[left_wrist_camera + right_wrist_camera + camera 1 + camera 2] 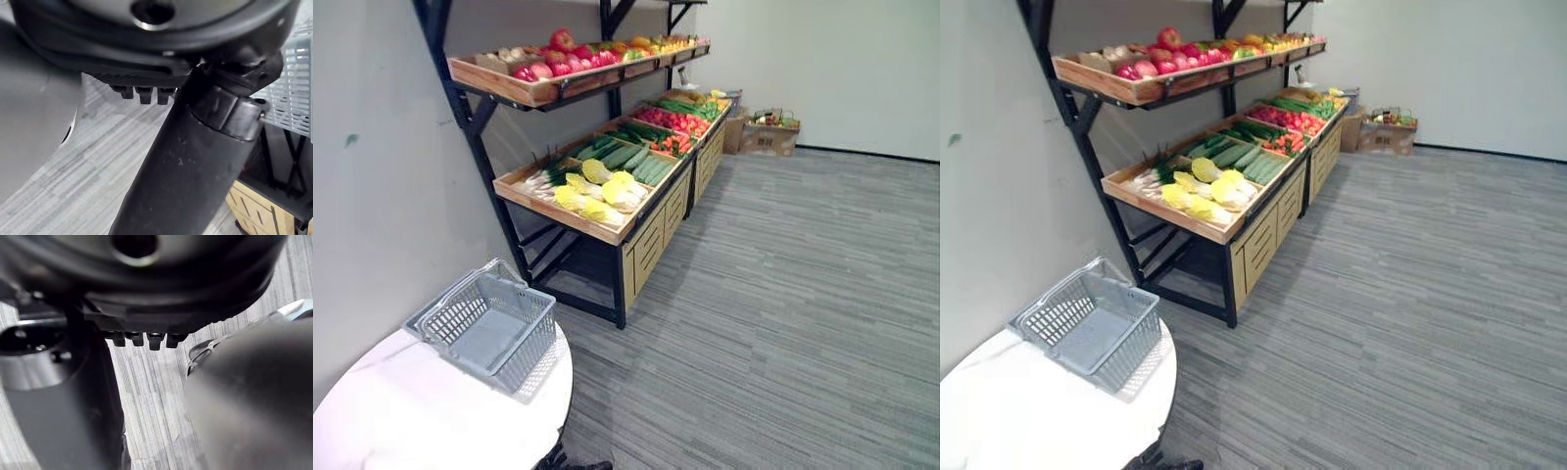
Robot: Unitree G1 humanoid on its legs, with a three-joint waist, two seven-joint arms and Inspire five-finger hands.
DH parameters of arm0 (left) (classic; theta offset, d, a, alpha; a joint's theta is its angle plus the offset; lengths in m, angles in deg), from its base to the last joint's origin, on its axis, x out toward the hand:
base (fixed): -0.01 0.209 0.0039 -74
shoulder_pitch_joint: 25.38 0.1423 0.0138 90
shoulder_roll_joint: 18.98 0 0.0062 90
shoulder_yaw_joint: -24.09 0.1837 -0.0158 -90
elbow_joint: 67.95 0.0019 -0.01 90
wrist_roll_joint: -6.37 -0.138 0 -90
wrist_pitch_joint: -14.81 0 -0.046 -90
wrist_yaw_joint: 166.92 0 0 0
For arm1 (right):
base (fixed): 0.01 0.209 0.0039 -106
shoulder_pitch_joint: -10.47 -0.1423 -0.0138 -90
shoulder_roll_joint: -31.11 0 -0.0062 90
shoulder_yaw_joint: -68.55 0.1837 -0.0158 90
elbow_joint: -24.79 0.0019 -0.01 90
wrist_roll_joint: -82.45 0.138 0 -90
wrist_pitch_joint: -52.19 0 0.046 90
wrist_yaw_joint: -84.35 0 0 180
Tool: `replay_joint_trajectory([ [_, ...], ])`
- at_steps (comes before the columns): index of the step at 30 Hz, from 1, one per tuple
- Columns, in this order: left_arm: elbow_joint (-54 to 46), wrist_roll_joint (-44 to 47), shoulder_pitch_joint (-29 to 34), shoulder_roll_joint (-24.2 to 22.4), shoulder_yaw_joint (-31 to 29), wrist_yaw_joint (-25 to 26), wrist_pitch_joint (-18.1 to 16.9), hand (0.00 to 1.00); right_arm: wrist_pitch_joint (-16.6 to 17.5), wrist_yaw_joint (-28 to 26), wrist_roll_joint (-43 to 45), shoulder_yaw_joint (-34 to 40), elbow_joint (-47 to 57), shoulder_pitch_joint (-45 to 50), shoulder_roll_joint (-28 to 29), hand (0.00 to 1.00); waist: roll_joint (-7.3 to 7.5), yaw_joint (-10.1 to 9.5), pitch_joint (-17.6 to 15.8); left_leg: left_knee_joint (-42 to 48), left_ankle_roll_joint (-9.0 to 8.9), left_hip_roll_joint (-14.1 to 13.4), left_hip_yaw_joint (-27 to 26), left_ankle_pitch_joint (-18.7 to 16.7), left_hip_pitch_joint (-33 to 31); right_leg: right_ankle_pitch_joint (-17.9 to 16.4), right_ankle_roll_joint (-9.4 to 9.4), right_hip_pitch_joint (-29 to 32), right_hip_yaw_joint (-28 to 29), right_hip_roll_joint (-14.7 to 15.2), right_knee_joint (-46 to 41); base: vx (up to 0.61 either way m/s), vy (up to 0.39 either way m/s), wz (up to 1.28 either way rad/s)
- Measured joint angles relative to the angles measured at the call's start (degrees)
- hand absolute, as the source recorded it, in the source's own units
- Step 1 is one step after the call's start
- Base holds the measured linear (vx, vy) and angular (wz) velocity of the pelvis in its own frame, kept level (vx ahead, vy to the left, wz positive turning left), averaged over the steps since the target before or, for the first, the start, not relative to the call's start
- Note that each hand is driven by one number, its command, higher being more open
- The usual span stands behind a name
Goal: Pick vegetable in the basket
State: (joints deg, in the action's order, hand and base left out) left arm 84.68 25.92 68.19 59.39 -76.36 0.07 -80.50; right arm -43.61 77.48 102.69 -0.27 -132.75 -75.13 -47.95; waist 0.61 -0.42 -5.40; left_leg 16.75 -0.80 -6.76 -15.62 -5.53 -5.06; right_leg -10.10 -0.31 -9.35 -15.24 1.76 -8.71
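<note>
An empty grey plastic basket [489,328] stands on the round white table [411,421] at the lower left, close to the wall. Vegetables lie in the lower wooden tray of the rack [597,230] beyond it: yellow heads [607,191] in front, white radishes [536,181] to their left, green cucumbers [636,157] behind. My left hand [142,73] hangs low over the grey floor with relaxed fingers, holding nothing; the basket's mesh [293,93] shows past it. My right hand [146,328] also hangs over the floor, empty, fingers relaxed.
The rack's upper shelf [509,86] carries red apples and other fruit. More trays of peppers and greens run along the wall toward a cardboard box [766,137] in the far corner. Grey carpet spreads to the right of the rack.
</note>
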Motion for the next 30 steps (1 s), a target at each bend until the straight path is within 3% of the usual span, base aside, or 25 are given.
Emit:
replay_joint_trajectory([
  [3, 0.1, -0.1, 0.0, 2.0, 1.0, 0.1, -0.2, 1.00, 0.2, -0.6, 0.0, 0.1, -0.4, 0.6, 1.8, 1.00, 3.27, 0.49, 0.4, -10.5, 0.32, 3.1, 1.2, 4.4, 4.6, 0.0, 0.01, 0.1, -1.0, 1.5, -1.3, 0.35, 0.000, 0.46],
  [4, 0.3, -0.2, 0.1, 2.0, 1.2, 0.3, 0.0, 1.00, 0.4, -0.6, 0.0, 0.1, -0.4, 0.9, 2.4, 1.00, 3.51, 0.54, 0.5, -12.4, 0.18, 3.0, 1.9, 5.2, 5.6, 0.0, 0.02, 0.4, -1.6, 1.5, -3.0, 0.26, -0.021, 0.59],
  [5, 0.8, -0.8, 0.4, 2.0, 1.1, 0.8, 0.6, 1.00, 0.6, -1.4, 0.2, 0.8, -0.1, 1.5, 2.8, 1.00, 2.91, 0.96, 0.3, -14.4, 0.22, 2.5, 2.7, 5.9, 7.1, 0.0, 0.04, 1.9, -1.7, 1.5, -8.4, 0.24, -0.022, 0.56],
  [6, 1.1, -1.4, 0.5, 1.7, 1.1, 1.2, 0.9, 1.00, 0.9, -1.9, 0.1, 1.0, 0.8, 1.8, 2.4, 1.00, 1.62, 1.12, 0.1, -15.2, 0.17, 1.3, 3.6, 5.9, 8.0, -2.2, 0.01, 3.9, -0.8, 1.2, -11.4, 0.18, -0.036, 0.53],
  [7, 1.8, -1.6, 0.5, 1.8, 1.0, 1.5, 1.0, 1.00, 1.6, -1.9, 0.0, 0.4, 1.6, 2.2, 2.3, 1.00, 1.36, 1.44, 0.3, -16.0, -0.28, 0.9, 4.1, 6.2, 8.5, -4.3, 0.10, 3.4, 0.8, 0.0, -5.2, 0.12, -0.051, 0.33],
  [8, 1.9, -1.8, 0.6, 2.2, 1.0, 1.7, 1.0, 1.00, 2.3, -1.9, -0.3, 0.1, 2.0, 2.0, 2.5, 1.00, 2.43, 1.16, 0.4, -17.6, -0.84, 2.0, 4.1, 6.4, 9.1, 2.0, -0.39, 3.0, 1.9, 0.7, 4.7, 0.10, -0.080, 0.33],
  [9, 3.3, -1.9, 0.1, 2.0, 1.0, 1.9, 1.2, 1.00, 2.6, -2.1, -1.5, 0.3, 1.6, 1.6, 2.7, 1.00, 2.35, 1.22, 0.5, -20.0, -1.86, 2.3, 4.7, 6.6, 10.6, 4.4, -0.87, 3.1, 1.6, 1.2, 4.6, 0.08, -0.062, 0.20],
  [13, 4.0, -1.7, 0.2, 0.4, 0.5, 1.9, 0.9, 1.00, 2.4, -3.1, -4.5, 0.2, 1.4, 1.3, 0.8, 1.00, -0.33, 1.29, 0.9, -21.8, -2.08, 1.9, 4.3, 7.6, 10.8, 4.2, -0.97, 4.3, 2.0, 0.7, 3.8, 0.08, -0.036, 0.03],
  [17, 4.1, -1.3, 0.4, 0.4, 0.4, 1.9, 0.8, 1.00, 2.3, -3.1, -5.6, 0.0, 1.4, 1.0, 0.7, 1.00, 0.02, 1.14, 0.7, -21.8, -2.19, 2.1, 3.9, 7.1, 11.1, 4.0, -1.26, 4.3, 2.4, 1.0, 3.0, -0.01, 0.015, -0.06],
  [20, 4.1, -0.2, 0.5, 0.8, 0.5, 1.8, 0.8, 1.00, 2.2, -3.0, -6.9, -1.3, 1.4, 0.9, 0.5, 1.00, 0.42, 0.99, 0.4, -21.6, -1.35, 3.0, 4.4, 5.8, 11.3, 1.7, -4.78, 7.5, 2.3, 3.1, -5.7, -0.05, 0.075, 0.11],
  [22, 4.0, 1.3, 0.8, 0.8, 0.5, 1.6, 0.7, 1.00, 2.1, -2.9, -7.3, -2.2, 1.4, 1.3, 0.2, 1.00, 0.86, 0.91, 0.3, -20.5, -0.08, 4.0, 7.4, 4.9, 11.5, 1.7, -6.05, 13.8, 3.2, 6.7, -22.1, -0.05, 0.108, 0.55],
  [24, 3.8, 1.8, 1.3, 1.4, -0.1, 1.4, 0.7, 1.00, 2.2, -2.9, -6.6, -2.1, 1.6, 1.6, 0.6, 1.00, 1.64, 0.97, -0.1, -20.0, 1.19, 5.1, 10.6, 4.8, 12.1, 5.0, -5.87, 18.0, 5.9, 8.6, -33.2, -0.05, 0.108, 0.90],
  [25, 3.7, 2.1, 1.6, 2.0, -0.1, 1.7, 0.8, 1.00, 2.4, -3.0, -6.7, -2.3, 2.1, 1.6, 0.8, 1.00, 1.91, 1.09, 0.0, -19.1, 1.81, 5.0, 13.3, 4.6, 12.1, 3.5, -4.65, 19.1, 7.6, 8.3, -35.4, -0.05, 0.064, 1.06],
  [28, 2.6, 2.4, 2.1, 1.6, -2.0, 1.8, 0.8, 1.00, 2.3, -3.2, -6.6, -3.5, 2.5, 1.5, 0.8, 1.00, 1.64, 0.83, 0.1, -17.8, 2.18, 4.2, 18.2, 4.3, 11.3, 1.7, -4.33, 18.9, 11.1, 6.9, -29.8, -0.05, 0.011, 1.10],
  [30, 2.2, 2.4, 2.5, 1.2, -4.0, 1.9, 0.9, 1.00, 2.3, -3.1, -6.5, -5.5, 2.6, 1.5, 0.4, 1.00, 1.50, 0.74, 0.2, -15.9, 2.05, 3.8, 22.1, 3.3, 9.3, 1.7, -4.39, 17.5, 14.2, 5.5, -18.1, -0.01, -0.079, 0.90],
])
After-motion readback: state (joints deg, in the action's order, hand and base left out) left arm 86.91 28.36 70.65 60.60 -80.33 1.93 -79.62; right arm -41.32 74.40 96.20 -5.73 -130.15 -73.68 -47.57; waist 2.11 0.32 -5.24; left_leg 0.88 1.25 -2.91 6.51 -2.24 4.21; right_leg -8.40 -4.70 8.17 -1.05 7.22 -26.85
